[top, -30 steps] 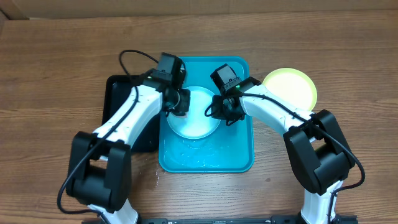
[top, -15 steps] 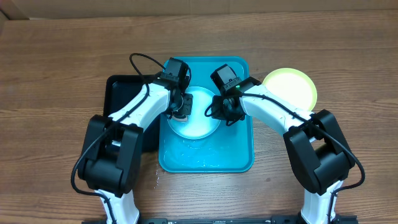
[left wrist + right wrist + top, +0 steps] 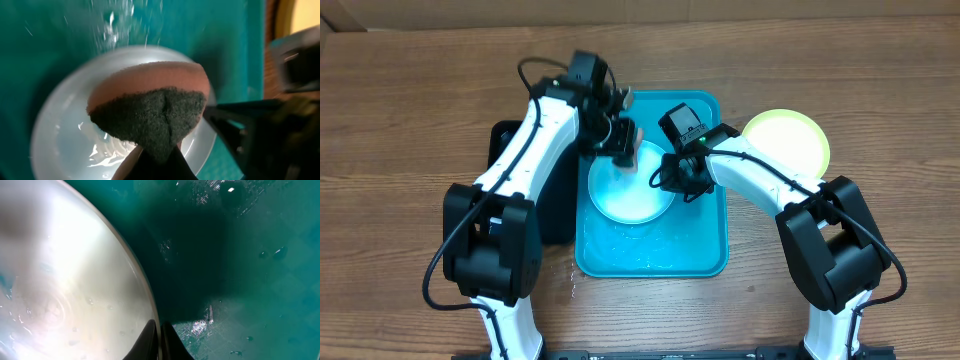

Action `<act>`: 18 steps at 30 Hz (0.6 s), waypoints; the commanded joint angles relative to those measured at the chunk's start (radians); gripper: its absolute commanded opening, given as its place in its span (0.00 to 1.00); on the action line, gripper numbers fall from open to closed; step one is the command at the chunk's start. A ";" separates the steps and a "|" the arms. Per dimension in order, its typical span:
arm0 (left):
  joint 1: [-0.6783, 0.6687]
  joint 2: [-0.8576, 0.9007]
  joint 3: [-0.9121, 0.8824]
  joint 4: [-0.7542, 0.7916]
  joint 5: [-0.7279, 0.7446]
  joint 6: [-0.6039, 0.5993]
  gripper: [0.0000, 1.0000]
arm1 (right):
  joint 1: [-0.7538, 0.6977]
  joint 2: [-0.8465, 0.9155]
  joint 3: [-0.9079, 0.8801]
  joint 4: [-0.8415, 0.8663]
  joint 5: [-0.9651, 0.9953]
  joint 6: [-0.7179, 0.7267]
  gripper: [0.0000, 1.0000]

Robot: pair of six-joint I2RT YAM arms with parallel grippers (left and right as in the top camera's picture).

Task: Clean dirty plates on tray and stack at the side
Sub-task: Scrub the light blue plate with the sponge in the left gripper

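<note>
A pale mint-blue plate (image 3: 630, 193) lies wet in the turquoise tray (image 3: 705, 250). My left gripper (image 3: 623, 148) is shut on an orange sponge with a dark scouring side (image 3: 150, 107) and holds it above the plate's far edge, off the surface. The plate (image 3: 60, 140) shows below the sponge in the left wrist view. My right gripper (image 3: 672, 180) is shut on the plate's right rim; its fingertips (image 3: 150, 339) pinch the rim of the plate (image 3: 65, 275). A pale yellow-green plate (image 3: 786, 140) sits on the table right of the tray; I cannot tell if another lies under it.
A smaller black tray (image 3: 510, 180) lies left of the turquoise tray, under the left arm. Water drops cover the tray floor (image 3: 245, 270). A cardboard wall runs along the table's far edge.
My left gripper has lifted the sponge off the plate's left part and carried it toward the far side. The right gripper and plate have not moved.
</note>
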 commanded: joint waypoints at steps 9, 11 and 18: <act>-0.045 0.005 -0.094 -0.009 -0.307 -0.013 0.04 | 0.005 -0.004 -0.008 0.000 0.006 -0.003 0.04; -0.051 0.005 -0.142 0.036 -0.294 -0.016 0.04 | 0.005 -0.004 -0.008 0.001 0.006 -0.003 0.04; -0.059 0.006 -0.302 0.198 -0.325 -0.112 0.04 | 0.005 -0.004 -0.008 0.000 0.006 -0.003 0.04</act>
